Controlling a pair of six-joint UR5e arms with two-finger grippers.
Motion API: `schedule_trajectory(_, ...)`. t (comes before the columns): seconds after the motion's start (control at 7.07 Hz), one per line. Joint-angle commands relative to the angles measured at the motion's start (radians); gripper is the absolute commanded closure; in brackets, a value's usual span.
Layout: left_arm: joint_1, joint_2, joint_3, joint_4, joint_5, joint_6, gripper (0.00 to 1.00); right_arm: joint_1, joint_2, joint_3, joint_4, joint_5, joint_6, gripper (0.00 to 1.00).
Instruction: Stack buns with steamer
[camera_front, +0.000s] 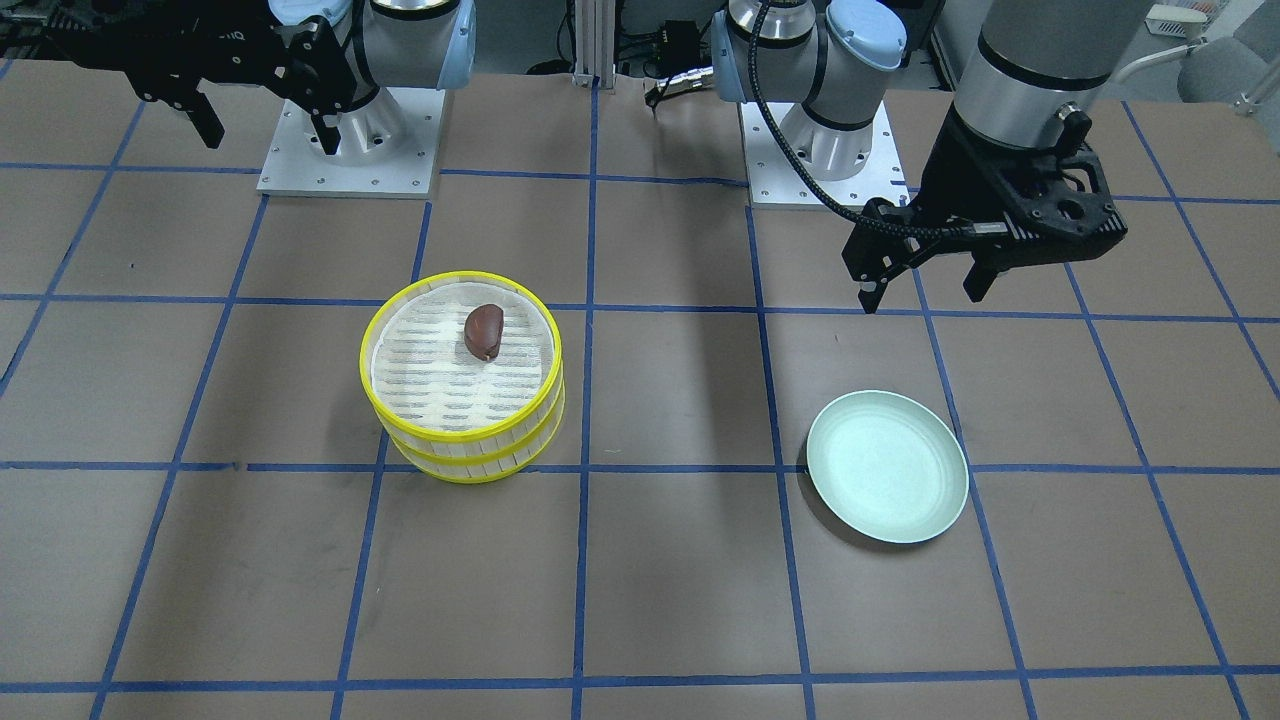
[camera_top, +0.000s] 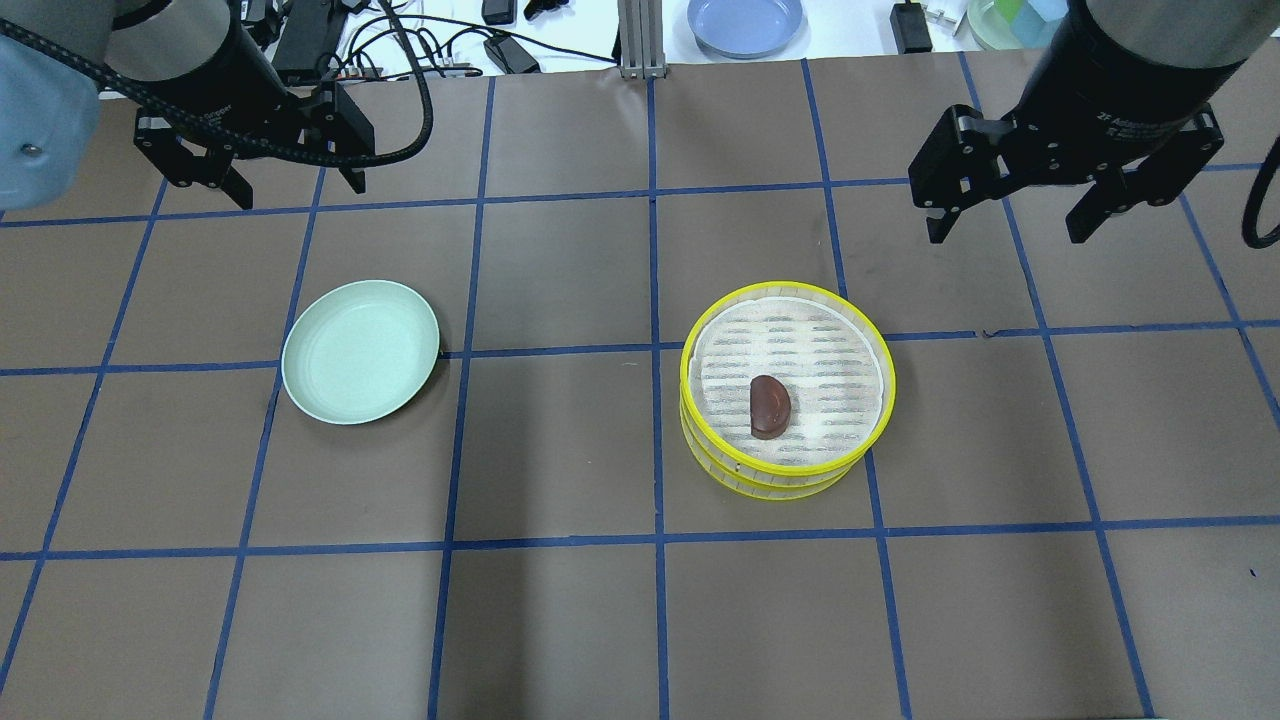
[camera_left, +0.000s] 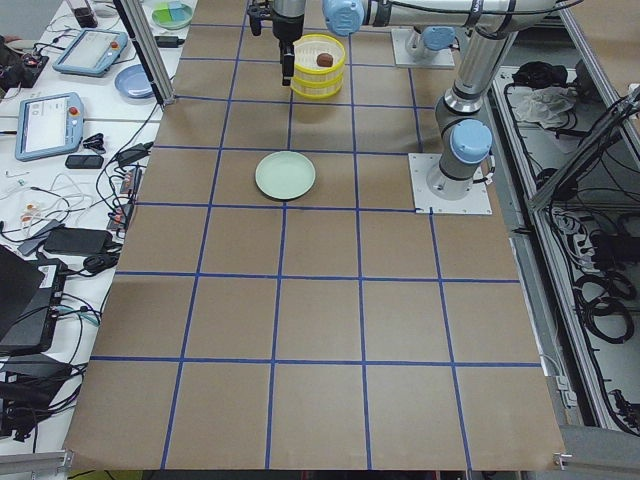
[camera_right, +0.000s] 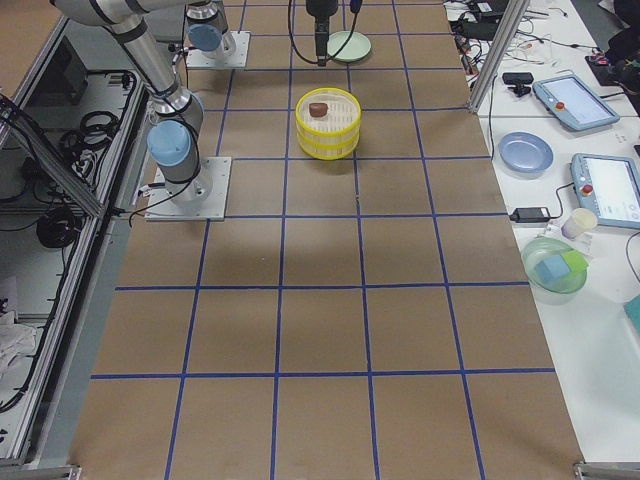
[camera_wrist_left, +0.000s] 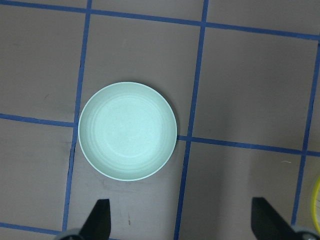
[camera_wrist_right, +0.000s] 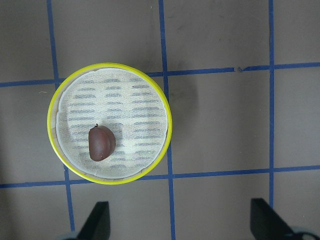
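High view looking forward and down on the table (camera_top: 560, 620), opposite view facing back, two far end views along it, wrist cameras straight down, left over the plate (camera_wrist_left: 127, 130), right over the steamer (camera_wrist_right: 49, 120), both in every fixed view.

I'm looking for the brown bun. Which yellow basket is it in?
The top basket: the bun lies on its open slatted floor. The bottom basket sits underneath, showing only its rim and wall.

We see a robotics lab: a paper-covered table (camera_top: 560, 630) gridded with blue tape (camera_top: 658, 541), arms (camera_left: 468, 150) bolted to plates (camera_left: 478, 202), teach pendants (camera_left: 48, 125) and cables (camera_left: 600, 290) alongside.
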Motion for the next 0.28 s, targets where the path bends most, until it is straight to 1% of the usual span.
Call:
schedule_trajectory(0.0, 0.003, 0.012, -0.008, 0.001, -0.006, 0.001, 0.00, 0.000, 0.000, 0.000, 0.001, -0.001, 0.000, 0.00)
schedule_trajectory(0.14, 0.004, 0.017, -0.008, 0.000, -0.012, 0.015, 0.00, 0.000, 0.001, 0.000, 0.001, -0.004, 0.000, 0.00)
